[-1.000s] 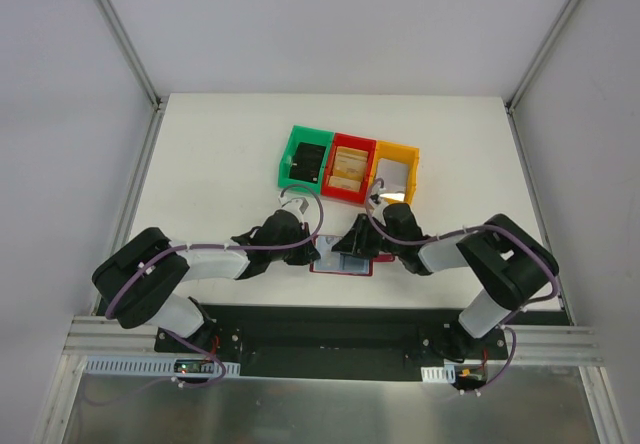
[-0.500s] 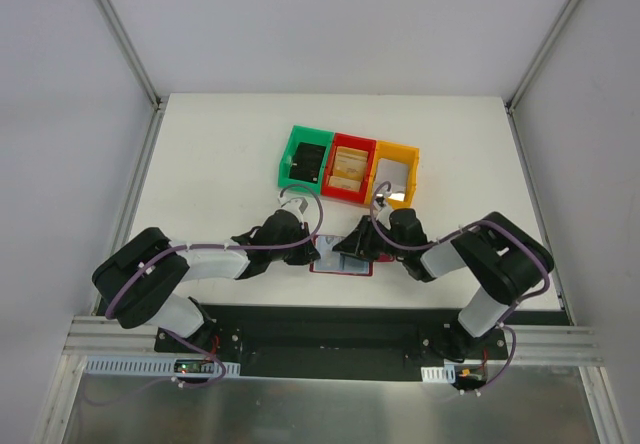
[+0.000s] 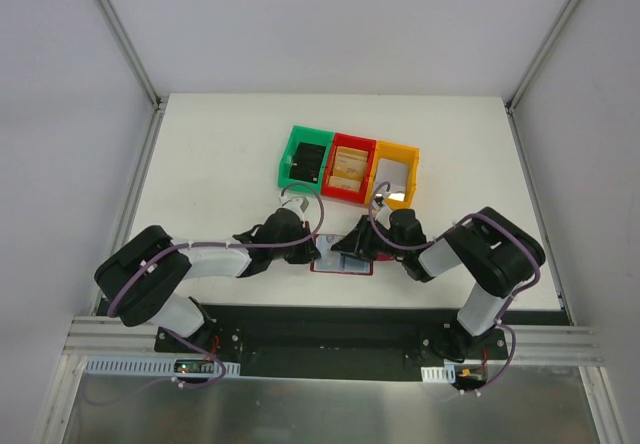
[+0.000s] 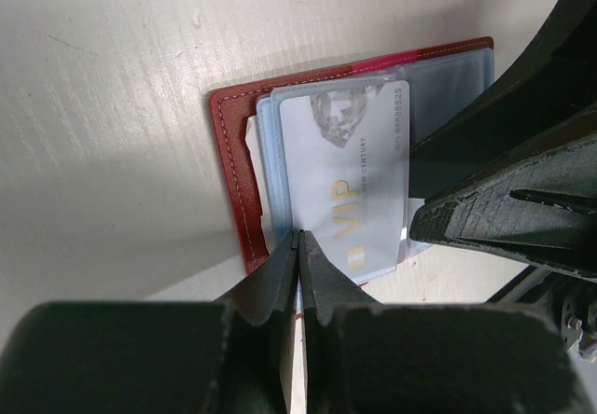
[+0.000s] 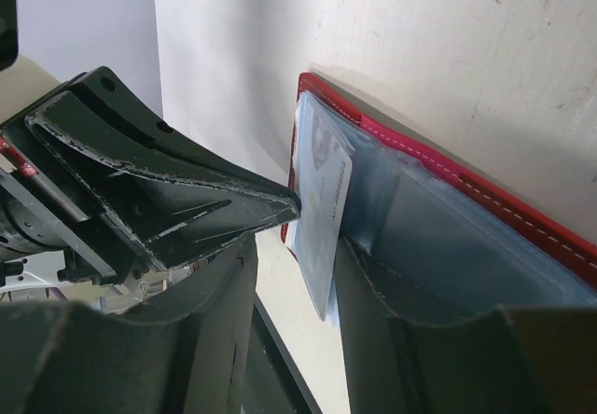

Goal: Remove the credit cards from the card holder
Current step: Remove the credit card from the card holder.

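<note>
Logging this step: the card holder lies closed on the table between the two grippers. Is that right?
No. The card holder lies open, not closed, on the table between the left gripper and the right gripper. The left wrist view shows its inside, with a VIP card.

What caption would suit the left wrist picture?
The left gripper, closed, meets the edge of a VIP card in the open red card holder.

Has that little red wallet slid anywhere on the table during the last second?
No. The card holder lies open in the same spot, just nearer the arms than the red bin, and the gap between them is unchanged.
</note>
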Robot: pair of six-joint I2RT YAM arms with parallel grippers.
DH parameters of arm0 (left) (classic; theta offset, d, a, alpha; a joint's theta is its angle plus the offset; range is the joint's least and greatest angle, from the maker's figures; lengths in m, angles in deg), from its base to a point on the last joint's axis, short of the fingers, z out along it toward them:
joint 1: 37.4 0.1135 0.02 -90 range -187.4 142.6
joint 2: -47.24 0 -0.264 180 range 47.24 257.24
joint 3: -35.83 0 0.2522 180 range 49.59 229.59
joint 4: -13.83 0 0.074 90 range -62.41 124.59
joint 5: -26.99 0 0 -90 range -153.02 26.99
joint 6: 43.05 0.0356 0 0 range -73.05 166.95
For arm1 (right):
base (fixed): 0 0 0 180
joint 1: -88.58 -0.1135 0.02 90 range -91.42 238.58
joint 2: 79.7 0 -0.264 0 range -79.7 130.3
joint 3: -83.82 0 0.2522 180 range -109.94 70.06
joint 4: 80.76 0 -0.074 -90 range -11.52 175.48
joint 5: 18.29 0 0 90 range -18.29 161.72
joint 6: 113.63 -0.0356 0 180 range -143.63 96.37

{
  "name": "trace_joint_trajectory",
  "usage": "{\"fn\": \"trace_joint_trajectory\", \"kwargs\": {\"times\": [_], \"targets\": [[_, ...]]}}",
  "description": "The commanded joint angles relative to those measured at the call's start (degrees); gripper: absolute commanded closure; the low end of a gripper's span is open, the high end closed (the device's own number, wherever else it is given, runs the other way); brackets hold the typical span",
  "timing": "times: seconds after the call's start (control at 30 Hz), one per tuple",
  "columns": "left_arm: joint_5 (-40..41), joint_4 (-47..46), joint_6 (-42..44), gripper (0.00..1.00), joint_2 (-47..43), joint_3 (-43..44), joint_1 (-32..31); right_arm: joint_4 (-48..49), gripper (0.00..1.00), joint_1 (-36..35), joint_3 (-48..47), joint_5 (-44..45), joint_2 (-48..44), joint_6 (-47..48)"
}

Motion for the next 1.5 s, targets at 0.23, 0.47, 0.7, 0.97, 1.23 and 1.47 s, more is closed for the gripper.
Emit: {"fn": "trace_joint_trajectory", "kwargs": {"times": [0.23,0.47,0.7,0.97,1.23,1.47], "targets": [[-0.1,3.1,0.6,1.00,3.0,0.3,0.3,6.3,0.60,-0.5,-1.2,-3.4,1.6,-1.4],[-1.6,1.7,0.1,1.00,3.0,0.0,0.2,6.4,0.58,-0.8,-2.0,-4.0,2.8,-1.8],[-2.7,0.4,-0.1,1.00,3.3,-0.1,0.1,6.8,0.58,-1.0,-2.6,-3.9,3.1,-2.1],[-0.8,1.1,-0.2,0.99,1.7,-1.0,0.2,7.1,0.62,-0.6,-1.8,-3.8,2.1,-2.5],[1.1,2.9,0.3,1.00,0.7,-1.2,0.5,7.0,0.63,0.5,-0.5,-4.2,0.4,-2.5],[2.0,3.4,0.2,1.00,0.9,-1.3,0.8,7.0,0.64,0.9,0.4,-4.4,-0.1,-2.4]]}}
